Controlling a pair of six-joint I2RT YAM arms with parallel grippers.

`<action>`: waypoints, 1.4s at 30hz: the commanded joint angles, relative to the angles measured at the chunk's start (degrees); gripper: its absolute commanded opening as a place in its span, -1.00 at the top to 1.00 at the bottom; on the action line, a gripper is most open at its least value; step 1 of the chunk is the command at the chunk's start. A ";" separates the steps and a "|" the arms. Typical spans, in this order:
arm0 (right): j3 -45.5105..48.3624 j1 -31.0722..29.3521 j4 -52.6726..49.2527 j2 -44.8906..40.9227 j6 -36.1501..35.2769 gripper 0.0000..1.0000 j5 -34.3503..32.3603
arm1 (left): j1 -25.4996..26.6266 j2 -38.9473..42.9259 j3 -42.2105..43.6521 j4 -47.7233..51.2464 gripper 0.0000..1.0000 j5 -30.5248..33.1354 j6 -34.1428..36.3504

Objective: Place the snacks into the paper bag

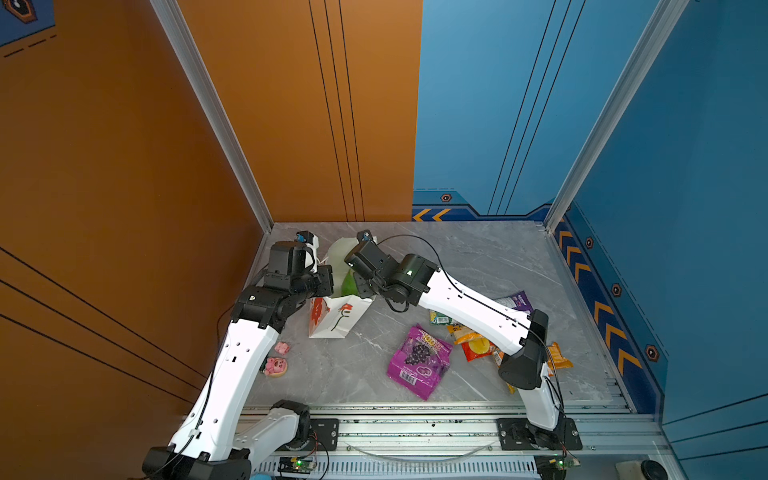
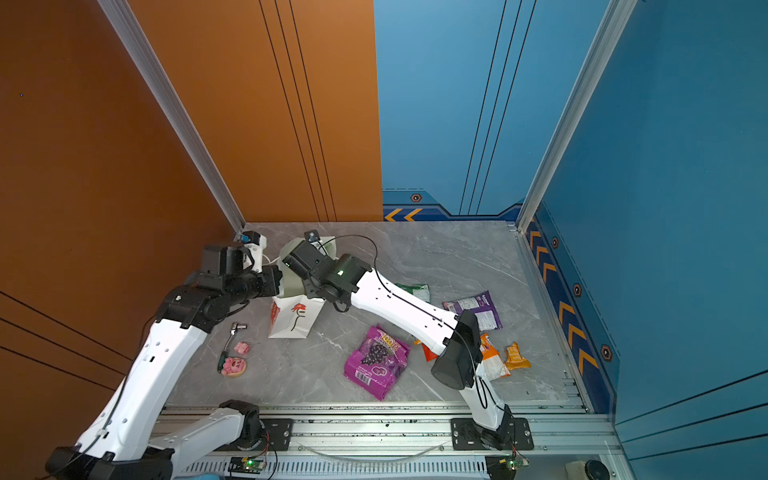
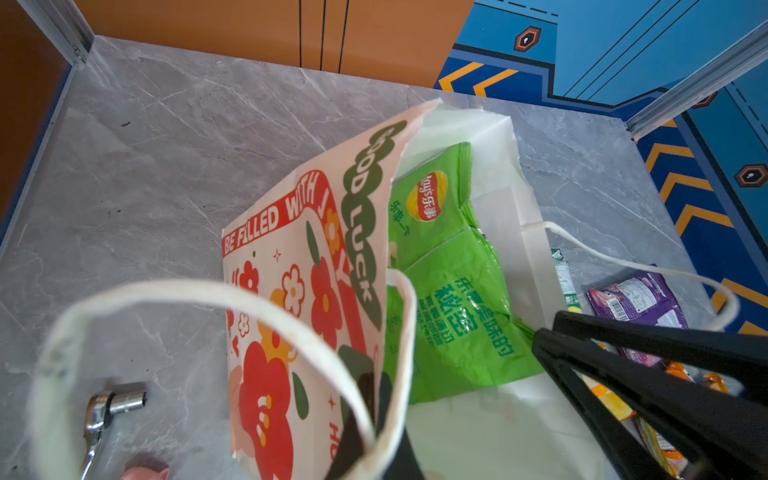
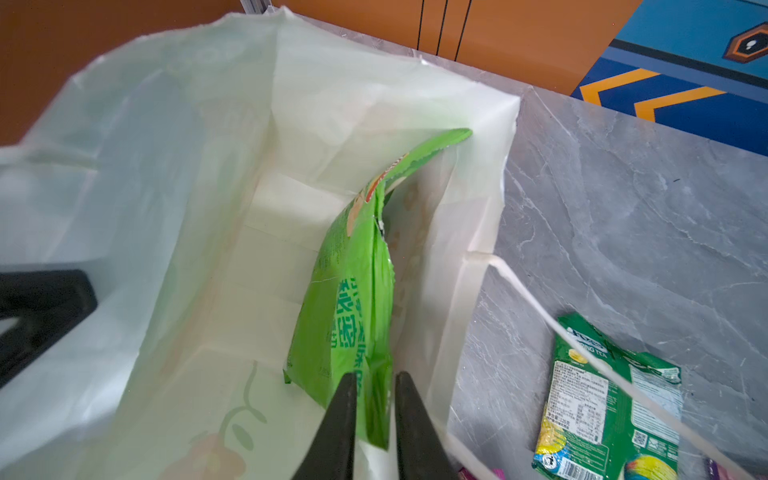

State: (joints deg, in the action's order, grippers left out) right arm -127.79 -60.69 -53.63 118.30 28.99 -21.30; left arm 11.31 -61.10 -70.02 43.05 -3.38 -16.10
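The white paper bag (image 1: 332, 320) (image 2: 291, 324) stands open at the back left. My left gripper (image 3: 374, 399) is shut on its flowered side wall (image 3: 291, 249) near a cord handle. My right gripper (image 4: 376, 376) reaches into the bag's mouth; its fingers (image 3: 623, 374) stand slightly parted on either side of a green packet (image 4: 345, 299) (image 3: 449, 299) that leans on the inner wall (image 4: 166, 166). On the table lie the purple grape packet (image 1: 419, 361), a green-white one (image 4: 602, 399) (image 2: 415, 291), a small purple one (image 2: 473, 309), a red one (image 1: 478, 349) and an orange one (image 2: 515, 357).
Two pink toys (image 1: 276, 366) and a ratchet wrench (image 2: 232, 336) (image 3: 108, 411) lie left of the bag. The right arm's forearm (image 1: 478, 311) spans over the packets. Orange and blue walls enclose the table; a metal rail (image 1: 415, 428) runs along the front.
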 commanded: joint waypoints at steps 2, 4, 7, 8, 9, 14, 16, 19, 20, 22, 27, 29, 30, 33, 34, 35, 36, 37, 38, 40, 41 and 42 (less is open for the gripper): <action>-1.84 0.40 -1.60 -1.16 -0.16 0.53 -1.46 | -0.40 1.07 0.76 -1.22 1.00 1.00 -0.23; -1.93 0.39 -1.57 -1.81 -0.81 0.49 -0.66 | -0.40 0.94 0.69 -1.24 1.00 0.99 -0.16; -1.40 0.27 -1.83 -4.63 -2.17 0.38 0.82 | -0.36 0.98 0.77 -1.26 1.00 1.04 -0.16; -0.81 0.24 -1.82 -6.09 -2.80 0.33 0.67 | -0.36 0.91 0.80 -1.21 1.00 1.11 -0.16; 0.50 0.05 -1.60 -8.09 -3.71 0.28 -0.29 | -0.28 0.88 0.92 -1.28 1.00 1.13 -0.13; 15.91 0.03 4.63 -21.84 -8.58 0.01 -2.38 | -0.24 0.72 0.91 -1.18 1.00 1.39 -0.07; 23.45 0.41 7.49 -27.99 -9.82 -0.12 -2.74 | -0.24 0.71 0.98 -1.15 1.00 1.69 0.03; 34.52 1.40 11.12 -35.74 -10.55 -0.28 -3.04 | -0.25 0.81 1.06 -1.14 1.00 1.92 0.36; 37.61 1.73 12.25 -37.80 -10.62 -0.32 -3.05 | -0.26 0.81 1.08 -1.08 1.00 2.20 0.45; 44.50 2.82 14.94 -42.31 -10.35 -0.41 -2.72 | -0.24 0.80 1.09 -0.95 1.00 2.70 0.63; 58.41 8.33 19.10 -48.73 -8.80 -0.50 3.01 | -0.24 0.57 1.20 -0.99 1.00 3.20 0.75; 63.16 10.47 21.24 -50.20 -8.68 -0.51 5.35 | -0.23 0.39 1.16 -0.95 1.00 3.20 0.72; 65.62 11.68 22.42 -50.80 -8.47 -0.52 6.79 | -0.19 0.32 1.20 -0.87 1.00 3.14 0.78; 71.64 14.28 25.77 -51.80 -7.40 -0.54 9.93 | -0.20 0.23 1.19 -0.87 1.00 3.38 0.76; 73.38 14.77 26.77 -51.69 -6.99 -0.55 10.75 | -0.23 0.28 1.16 -0.94 1.00 3.42 0.72; 74.40 15.14 27.42 -51.37 -6.73 -0.56 11.30 | -0.23 0.26 1.17 -0.90 1.00 3.46 0.80; 75.36 15.42 27.99 -50.90 -6.41 -0.56 12.11 | -0.15 0.26 1.14 -0.86 1.00 3.52 0.76; 75.94 15.49 28.34 -50.28 -6.12 -0.57 12.53 | -0.14 0.26 1.20 -0.86 1.00 3.55 0.80; 76.37 15.51 28.61 -49.44 -5.73 -0.58 13.43 | -0.06 0.15 1.18 -0.86 1.00 3.60 0.80; 77.25 15.44 29.72 -47.75 -5.29 -0.60 15.54 | 0.03 0.11 1.19 -0.78 1.00 3.59 0.80; 77.63 15.27 30.41 -46.84 -5.15 -0.61 16.59 | 0.06 0.10 1.16 -0.78 1.00 3.73 0.84; 77.93 15.09 31.11 -45.91 -5.30 -0.60 17.76 | 0.16 0.10 1.20 -0.82 1.00 3.81 0.89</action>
State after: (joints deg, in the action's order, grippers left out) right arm -51.29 -45.36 -26.48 70.28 22.33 -8.19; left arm 11.31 -61.12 -69.43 43.00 -0.86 -15.88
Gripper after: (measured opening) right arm 0.801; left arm 0.044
